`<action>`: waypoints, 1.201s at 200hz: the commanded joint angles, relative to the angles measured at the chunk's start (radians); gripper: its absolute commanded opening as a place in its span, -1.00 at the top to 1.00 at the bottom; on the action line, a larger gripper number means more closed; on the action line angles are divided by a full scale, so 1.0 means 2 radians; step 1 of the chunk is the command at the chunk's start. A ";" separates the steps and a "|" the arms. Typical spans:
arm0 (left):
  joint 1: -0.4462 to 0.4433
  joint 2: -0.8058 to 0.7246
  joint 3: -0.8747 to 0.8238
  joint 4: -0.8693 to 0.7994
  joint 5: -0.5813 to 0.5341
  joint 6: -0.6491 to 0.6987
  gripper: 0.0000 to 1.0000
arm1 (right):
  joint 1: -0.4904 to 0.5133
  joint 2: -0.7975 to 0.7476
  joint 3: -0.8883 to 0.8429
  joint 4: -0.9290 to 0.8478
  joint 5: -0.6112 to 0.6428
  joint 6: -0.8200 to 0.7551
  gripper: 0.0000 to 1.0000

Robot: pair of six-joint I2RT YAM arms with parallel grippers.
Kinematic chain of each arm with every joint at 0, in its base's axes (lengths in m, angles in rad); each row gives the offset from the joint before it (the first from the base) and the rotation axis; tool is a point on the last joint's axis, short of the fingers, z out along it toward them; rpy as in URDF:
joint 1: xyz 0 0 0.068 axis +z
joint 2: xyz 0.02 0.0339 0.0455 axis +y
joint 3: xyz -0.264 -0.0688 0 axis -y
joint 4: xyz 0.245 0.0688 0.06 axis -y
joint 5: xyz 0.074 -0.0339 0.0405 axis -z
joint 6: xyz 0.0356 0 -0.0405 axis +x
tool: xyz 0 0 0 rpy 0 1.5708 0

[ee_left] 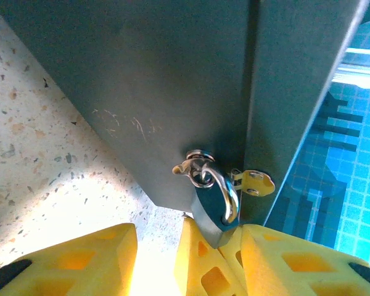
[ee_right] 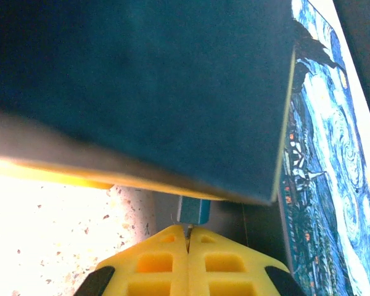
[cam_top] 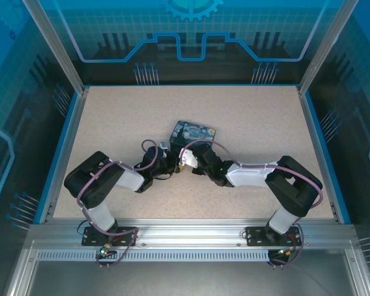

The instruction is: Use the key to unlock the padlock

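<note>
The small padlock [ee_left: 211,209] looks hard, light and slippery. The right fingers [ee_right: 154,259] squeeze the thin key [ee_right: 187,230], a good hold. I cannot tell if the left fingers [ee_left: 80,259] grip anything.

padlock [ee_left: 208,208]: dk body, silver shackle on top, tilted | key [ee_right: 187,232]: thin sliver, tip at padlock btm
</note>
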 commanded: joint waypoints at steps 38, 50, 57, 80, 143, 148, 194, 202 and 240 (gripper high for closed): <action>-0.002 0.015 0.026 0.038 -0.010 -0.001 0.21 | 0.010 -0.022 0.008 -0.020 -0.036 0.003 1.00; -0.003 0.017 0.027 0.041 -0.011 -0.002 0.29 | 0.010 -0.024 0.007 -0.020 -0.035 0.004 1.00; -0.003 0.019 0.028 0.041 -0.010 -0.002 0.35 | 0.011 -0.024 0.008 -0.021 -0.035 0.003 1.00; -0.003 0.021 0.028 0.042 -0.009 -0.002 0.49 | 0.010 -0.021 0.010 -0.023 -0.033 0.004 1.00; -0.004 0.021 0.028 0.046 -0.002 -0.001 0.75 | 0.014 -0.017 0.017 -0.029 -0.030 0.016 1.00; -0.004 0.021 0.029 0.047 -0.001 -0.001 0.77 | 0.014 -0.017 0.017 -0.030 -0.033 0.018 1.00; -0.004 0.022 0.025 0.050 0.000 0.000 0.89 | 0.007 -0.027 0.028 -0.056 -0.092 0.057 1.00; -0.004 0.022 0.024 0.050 0.000 -0.001 0.92 | 0.003 -0.027 0.030 -0.062 -0.107 0.067 1.00; -0.004 0.022 0.018 0.057 0.004 -0.002 1.00 | -0.021 -0.033 0.031 -0.066 -0.189 0.111 1.00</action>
